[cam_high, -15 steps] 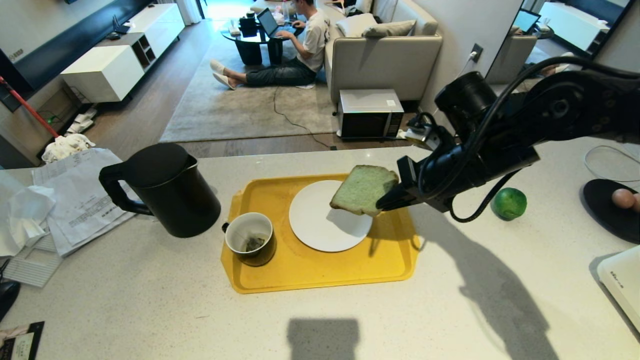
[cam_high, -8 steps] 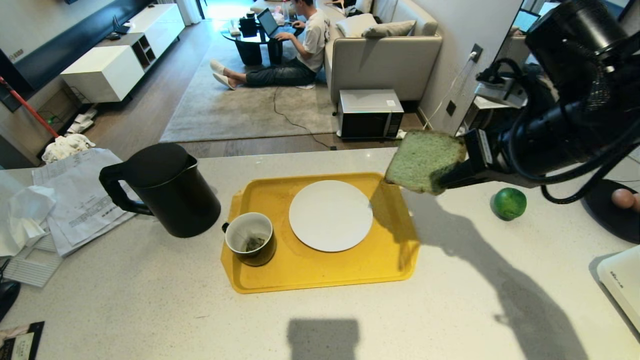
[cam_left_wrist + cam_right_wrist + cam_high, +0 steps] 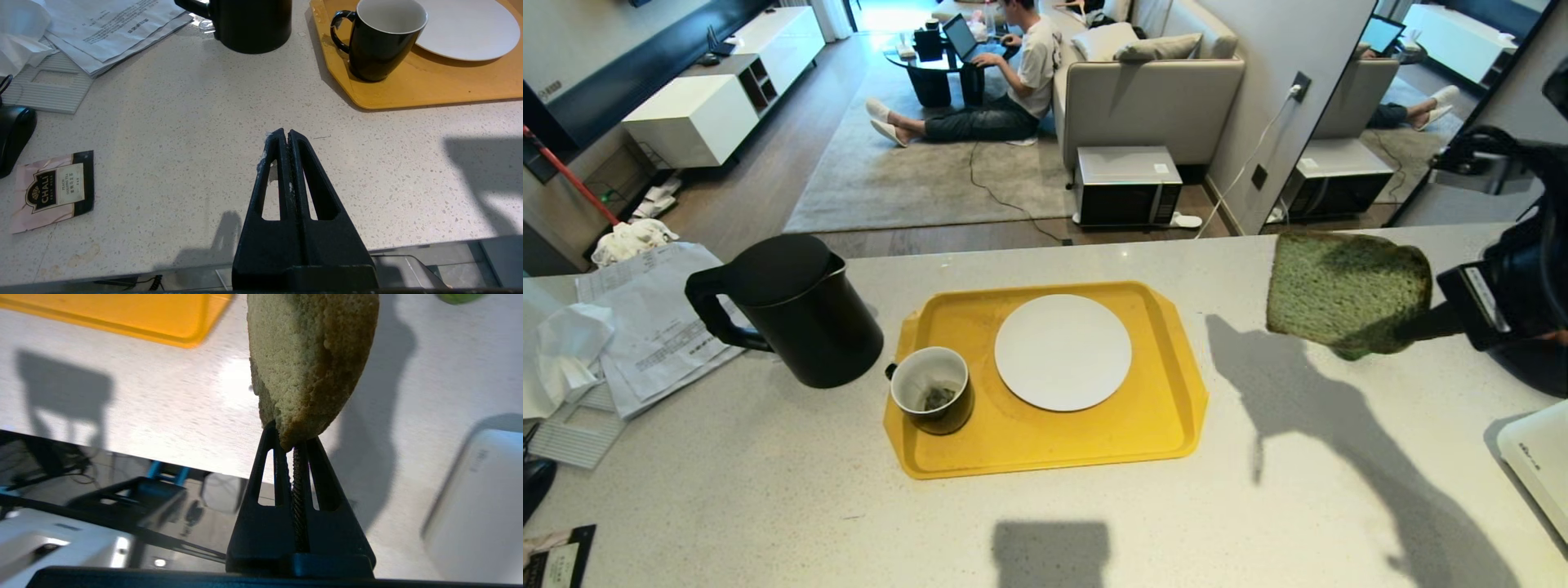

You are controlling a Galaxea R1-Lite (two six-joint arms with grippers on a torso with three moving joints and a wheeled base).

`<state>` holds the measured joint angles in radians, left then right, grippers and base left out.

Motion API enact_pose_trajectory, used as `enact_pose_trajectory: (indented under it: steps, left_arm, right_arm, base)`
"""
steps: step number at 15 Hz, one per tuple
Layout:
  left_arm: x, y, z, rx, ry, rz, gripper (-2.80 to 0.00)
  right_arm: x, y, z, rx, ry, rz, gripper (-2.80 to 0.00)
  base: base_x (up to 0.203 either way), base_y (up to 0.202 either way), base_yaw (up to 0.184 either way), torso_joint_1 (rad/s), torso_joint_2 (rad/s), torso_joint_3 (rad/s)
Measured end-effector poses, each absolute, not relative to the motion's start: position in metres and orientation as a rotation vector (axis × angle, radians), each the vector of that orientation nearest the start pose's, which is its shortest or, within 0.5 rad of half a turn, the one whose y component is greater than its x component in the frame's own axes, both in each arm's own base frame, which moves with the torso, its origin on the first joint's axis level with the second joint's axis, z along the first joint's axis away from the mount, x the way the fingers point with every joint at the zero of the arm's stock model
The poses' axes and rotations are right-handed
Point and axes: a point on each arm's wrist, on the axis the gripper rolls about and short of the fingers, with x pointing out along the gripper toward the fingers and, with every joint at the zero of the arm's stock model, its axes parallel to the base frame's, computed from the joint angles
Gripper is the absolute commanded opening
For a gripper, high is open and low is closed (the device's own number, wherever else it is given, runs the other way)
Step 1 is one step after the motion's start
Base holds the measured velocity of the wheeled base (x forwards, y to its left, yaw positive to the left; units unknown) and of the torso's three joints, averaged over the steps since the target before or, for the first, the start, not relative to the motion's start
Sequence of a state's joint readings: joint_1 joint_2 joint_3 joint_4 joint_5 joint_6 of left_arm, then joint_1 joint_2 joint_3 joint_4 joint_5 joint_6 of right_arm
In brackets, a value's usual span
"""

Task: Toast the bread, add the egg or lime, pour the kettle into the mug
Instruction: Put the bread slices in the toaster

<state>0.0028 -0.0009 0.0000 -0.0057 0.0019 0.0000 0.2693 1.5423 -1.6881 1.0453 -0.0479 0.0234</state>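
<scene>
My right gripper (image 3: 1403,333) (image 3: 288,437) is shut on the lower edge of the bread (image 3: 1347,290) (image 3: 310,355), a pale green slice held up in the air over the counter, right of the yellow tray (image 3: 1013,449). The lime (image 3: 457,297) lies on the counter beyond it and is almost hidden behind the slice in the head view. My right arm hides the egg. The black kettle (image 3: 796,306) (image 3: 251,24) stands left of the tray. On the tray stands the mug (image 3: 931,390) (image 3: 378,41) with a tea bag inside. My left gripper (image 3: 287,132) is shut and empty near the counter's front edge.
A bare white plate (image 3: 1062,351) lies on the tray. A white appliance (image 3: 1535,465) (image 3: 478,498) sits at the counter's right front. Papers (image 3: 645,327) and a tea sachet (image 3: 53,190) lie at the left. A person sits on the floor beyond the counter.
My right gripper has carried the bread up off the plate and to the right, clear of the tray, turning the slice upright. The left gripper has kept still.
</scene>
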Motion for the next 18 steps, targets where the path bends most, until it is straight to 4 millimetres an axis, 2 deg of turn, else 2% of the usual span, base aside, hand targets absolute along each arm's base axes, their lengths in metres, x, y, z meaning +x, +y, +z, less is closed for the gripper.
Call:
enact_pose_trajectory:
  steps: [4,8,12,18]
  left_arm:
    - [-0.023,0.000,0.076,0.000,-0.007,0.005,-2.80]
    - [-0.023,0.000,0.076,0.000,-0.007,0.005,-2.80]
    - [-0.023,0.000,0.076,0.000,-0.007,0.004,-2.80]
    - [-0.023,0.000,0.076,0.000,-0.006,0.004,-2.80]
  right_arm:
    - [0.199,0.024,0.321,-0.193,0.880,0.075,-2.80]
    - [0.177,-0.002,0.335,-0.179,0.819,-0.034,-2.80]
    - [0.155,-0.011,0.345,-0.159,0.767,-0.098,-2.80]
    - [0.141,-0.013,0.348,-0.180,0.742,-0.174,-2.80]
  base:
    - [0.000,0.000,0.000,0.000,0.00,0.000]
    - [0.000,0.000,0.000,0.000,0.00,0.000]
    - [0.000,0.000,0.000,0.000,0.00,0.000]
    - [0.000,0.000,0.000,0.000,0.00,0.000]
